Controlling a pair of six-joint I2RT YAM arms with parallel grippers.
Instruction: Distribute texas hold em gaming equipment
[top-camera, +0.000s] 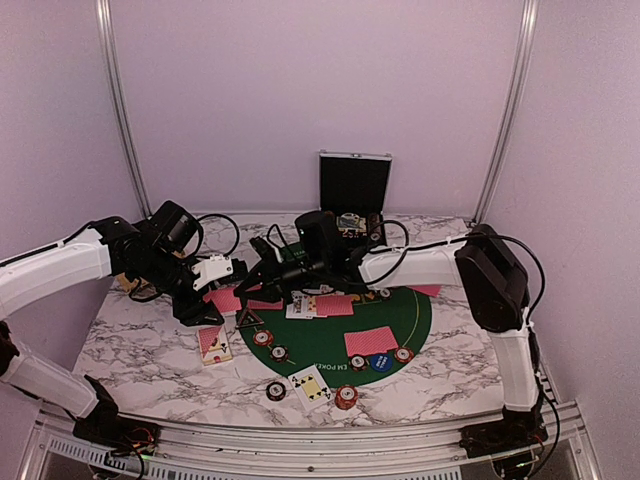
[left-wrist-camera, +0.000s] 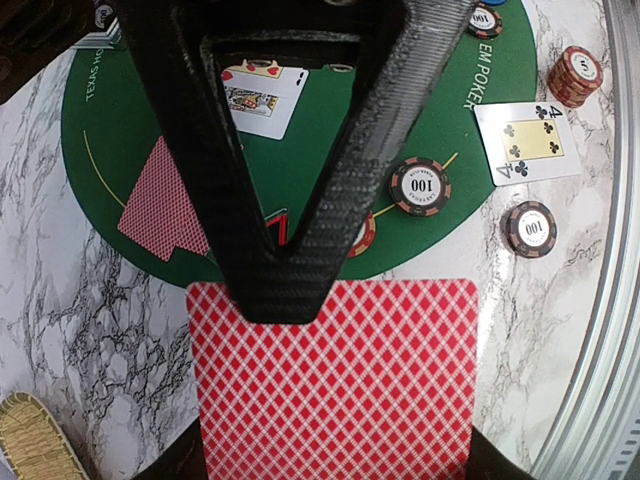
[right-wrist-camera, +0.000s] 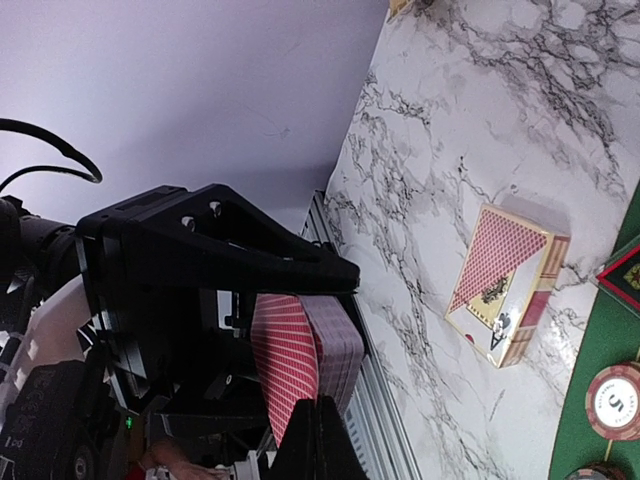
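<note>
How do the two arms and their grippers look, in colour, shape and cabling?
The left arm and the right arm have smooth white links joined by bulky black joint housings. Thin black cables loop along them. The left gripper and right gripper are black. The left's fingers are open triangular frames with a woven, carbon-like texture.

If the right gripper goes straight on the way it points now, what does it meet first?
The stack of red-backed playing cards held in the left gripper. The right gripper seems to pinch its near edge.
</note>
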